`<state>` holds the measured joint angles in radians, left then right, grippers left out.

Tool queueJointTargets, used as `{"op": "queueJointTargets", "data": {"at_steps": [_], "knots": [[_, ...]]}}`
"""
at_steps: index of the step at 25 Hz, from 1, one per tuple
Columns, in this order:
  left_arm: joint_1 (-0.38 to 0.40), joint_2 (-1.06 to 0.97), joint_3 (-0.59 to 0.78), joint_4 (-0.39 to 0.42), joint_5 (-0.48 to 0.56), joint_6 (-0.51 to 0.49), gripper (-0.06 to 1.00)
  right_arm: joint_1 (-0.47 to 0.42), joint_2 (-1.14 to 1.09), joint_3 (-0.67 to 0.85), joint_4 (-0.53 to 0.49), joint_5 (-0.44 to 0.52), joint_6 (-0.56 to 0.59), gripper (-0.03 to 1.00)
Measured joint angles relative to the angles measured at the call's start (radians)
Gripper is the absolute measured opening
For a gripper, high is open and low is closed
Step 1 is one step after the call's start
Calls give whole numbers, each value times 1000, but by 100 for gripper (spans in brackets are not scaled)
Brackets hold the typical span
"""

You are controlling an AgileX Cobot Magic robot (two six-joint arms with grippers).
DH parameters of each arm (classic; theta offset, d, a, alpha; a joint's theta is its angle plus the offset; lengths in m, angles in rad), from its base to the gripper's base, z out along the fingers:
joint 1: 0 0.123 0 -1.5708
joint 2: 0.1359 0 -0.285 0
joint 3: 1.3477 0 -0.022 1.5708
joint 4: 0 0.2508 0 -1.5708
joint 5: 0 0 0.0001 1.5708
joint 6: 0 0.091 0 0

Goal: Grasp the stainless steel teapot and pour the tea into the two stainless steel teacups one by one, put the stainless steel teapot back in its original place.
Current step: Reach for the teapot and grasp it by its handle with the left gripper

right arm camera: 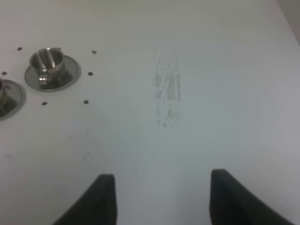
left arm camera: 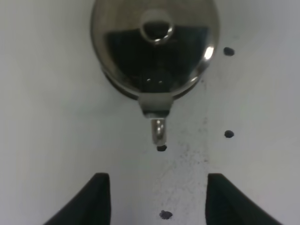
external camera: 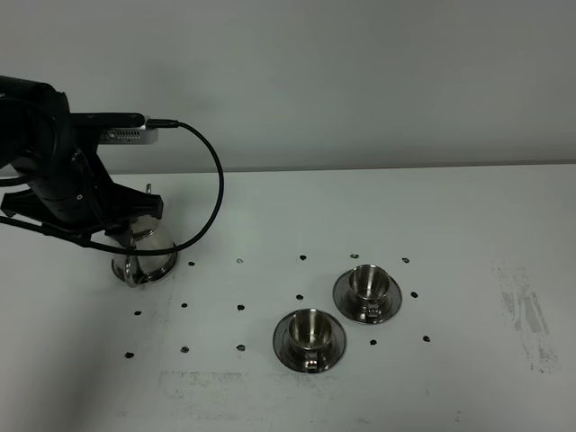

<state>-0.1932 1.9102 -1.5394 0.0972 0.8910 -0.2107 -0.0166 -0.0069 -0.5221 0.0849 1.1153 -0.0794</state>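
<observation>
The stainless steel teapot [external camera: 147,258] stands upright at the table's left, half hidden under my left arm. From above, the left wrist view shows its lid and knob [left arm camera: 157,28] and its loop handle [left arm camera: 158,131] pointing at my left gripper [left arm camera: 158,180]. That gripper is open, with its fingers [left arm camera: 98,197] drawn back from the handle and touching nothing. The original place cannot be told apart from the pot's base. The two stainless steel teacups [external camera: 367,284] [external camera: 310,330] sit on saucers near the middle. My right gripper [right arm camera: 159,180] is open over bare table, right of the cups [right arm camera: 47,60].
Small black dots [external camera: 241,307] mark the white table around the pot and cups. A scuffed grey patch [external camera: 526,310] lies at the right. A black cable [external camera: 211,193] loops from the left arm down beside the teapot.
</observation>
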Motion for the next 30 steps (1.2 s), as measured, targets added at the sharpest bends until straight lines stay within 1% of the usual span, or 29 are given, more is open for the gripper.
{"op": "queueJointTargets", "data": {"at_steps": [6,11,21,30], "knots": [[30,5,0,-25,0,4,50,-3,0,0,0,0,0,44],[55,47,-26,-71,2,18,50,-3,0,0,0,0,0,44],[58,142,-109,-76,20,35,50,-3,0,0,1,0,0,44],[58,192,-121,-87,-2,35,51,-3,0,0,7,0,0,44]]}}
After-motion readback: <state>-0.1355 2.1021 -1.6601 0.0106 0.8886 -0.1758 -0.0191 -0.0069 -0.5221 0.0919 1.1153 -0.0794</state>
